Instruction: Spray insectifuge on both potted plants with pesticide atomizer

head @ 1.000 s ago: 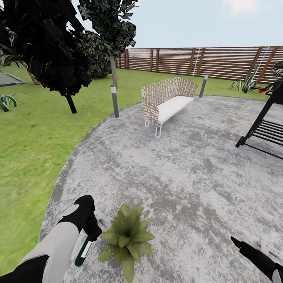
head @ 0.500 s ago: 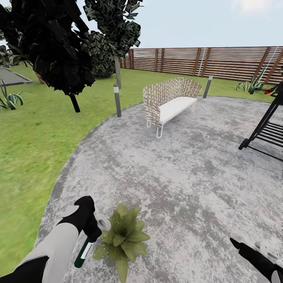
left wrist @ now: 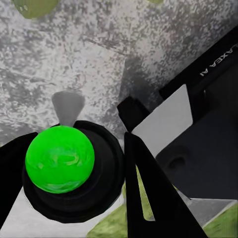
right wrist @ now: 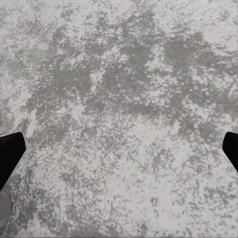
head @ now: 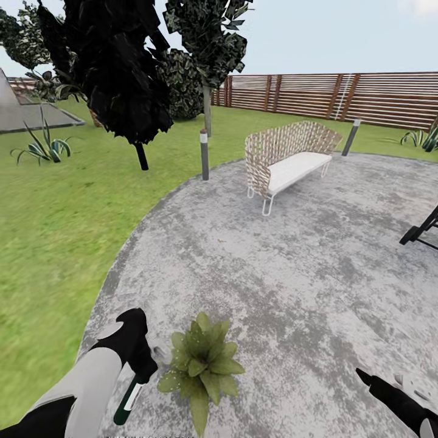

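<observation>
Grey paving (head: pixel 286 274) ringed by lawn (head: pixel 55 207), slatted fence (head: pixel 340 97) at twelve o'clock. Left end effector (head: pixel 141 365) clamped on the pesticide atomizer (head: pixel 129 401), just beside a potted plant (head: pixel 204 365) at six. Right end effector (head: pixel 365 376) at five o'clock, spread wide, holding nothing.

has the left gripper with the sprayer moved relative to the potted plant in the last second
No real move. The left gripper holds the atomizer just left of the potted plant, as before. The bench and fence shifted right because the camera turned.
</observation>
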